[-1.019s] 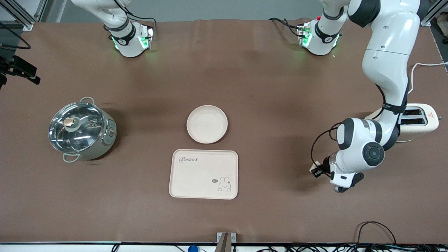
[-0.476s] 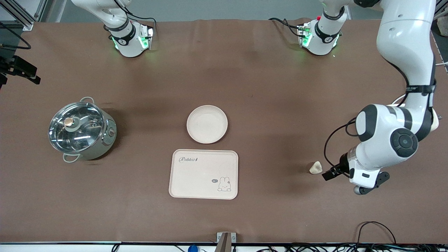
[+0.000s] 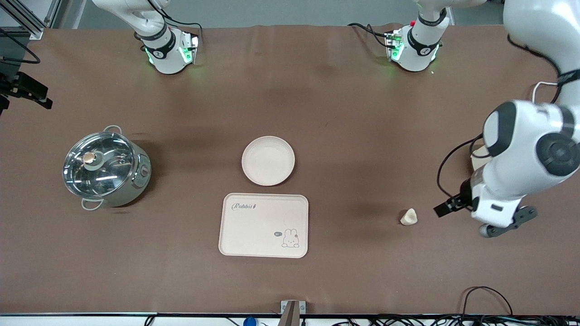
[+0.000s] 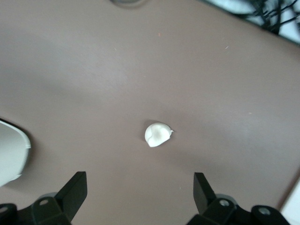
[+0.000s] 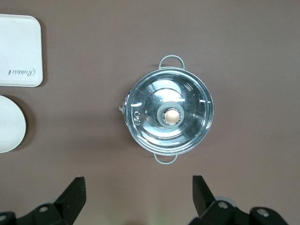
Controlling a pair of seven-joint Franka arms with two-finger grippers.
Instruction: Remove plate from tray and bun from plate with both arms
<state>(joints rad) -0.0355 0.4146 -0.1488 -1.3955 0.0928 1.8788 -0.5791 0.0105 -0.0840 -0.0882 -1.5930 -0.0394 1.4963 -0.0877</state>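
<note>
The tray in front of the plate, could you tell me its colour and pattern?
Cream tray with a rabbit drawing; front view.

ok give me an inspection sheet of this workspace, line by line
Surface: brown table cover, no spills seen.
Job's things: round cream plate bare, beside rectangular rabbit tray; small pale bun on the table toward the left arm's end.
Clutter: steel pot with glass lid; toaster mostly hidden.
Grippers: left gripper open above the bun, empty; right gripper open above the pot, empty.
Cables: bundle along the camera-side edge.
Surroundings: grey floor and metal frame parts beyond the table's far edge.
</note>
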